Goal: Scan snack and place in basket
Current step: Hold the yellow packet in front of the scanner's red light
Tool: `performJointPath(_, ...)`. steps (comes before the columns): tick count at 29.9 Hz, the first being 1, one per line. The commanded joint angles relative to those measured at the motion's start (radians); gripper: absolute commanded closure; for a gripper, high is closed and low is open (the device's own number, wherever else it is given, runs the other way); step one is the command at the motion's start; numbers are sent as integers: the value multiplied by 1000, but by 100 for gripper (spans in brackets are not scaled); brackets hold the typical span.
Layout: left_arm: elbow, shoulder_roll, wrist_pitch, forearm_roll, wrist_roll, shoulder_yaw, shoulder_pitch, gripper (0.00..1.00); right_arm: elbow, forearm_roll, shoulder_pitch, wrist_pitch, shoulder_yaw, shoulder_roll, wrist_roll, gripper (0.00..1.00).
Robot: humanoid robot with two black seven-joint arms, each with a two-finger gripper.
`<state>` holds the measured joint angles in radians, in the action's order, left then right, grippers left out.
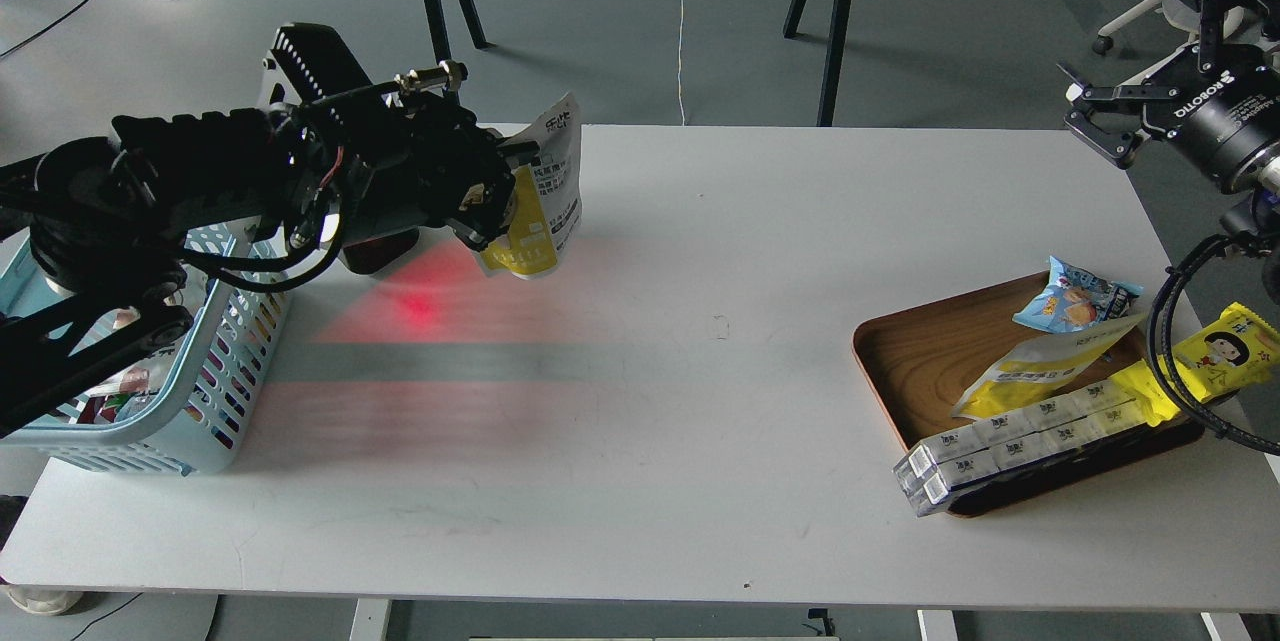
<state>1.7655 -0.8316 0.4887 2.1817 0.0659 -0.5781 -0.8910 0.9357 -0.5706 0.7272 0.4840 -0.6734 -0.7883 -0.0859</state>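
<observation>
My left gripper [497, 189] is shut on the snack [540, 193], a small yellow-and-white pouch whose white back with black text faces me. It hangs above the white table [660, 341], right of the black scanner [378, 249], which is mostly hidden under my arm. Red scanner light falls on the table below. The light blue basket [215, 361] stands at the table's left edge, partly under my left arm, with some packets inside. My right gripper [1092, 121] is open and empty, high at the far right.
A brown wooden tray [920, 361] at the right holds a larger yellow-white pouch [1040, 361], a blue snack bag [1075, 299], a long yellow cartoon-face wrapper [1205, 351] and a row of white boxes [1010, 441]. Black table legs stand behind the table.
</observation>
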Motion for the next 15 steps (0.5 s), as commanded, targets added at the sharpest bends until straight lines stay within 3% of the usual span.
performJointPath(1,0,-6,0,0,14,-28,-8,99,0,0,0,1,0,-3,0,2)
performJointPath(15,-1,-87,0,0,14,89,-9,99,0,0,0,1,-1,-3,1,2)
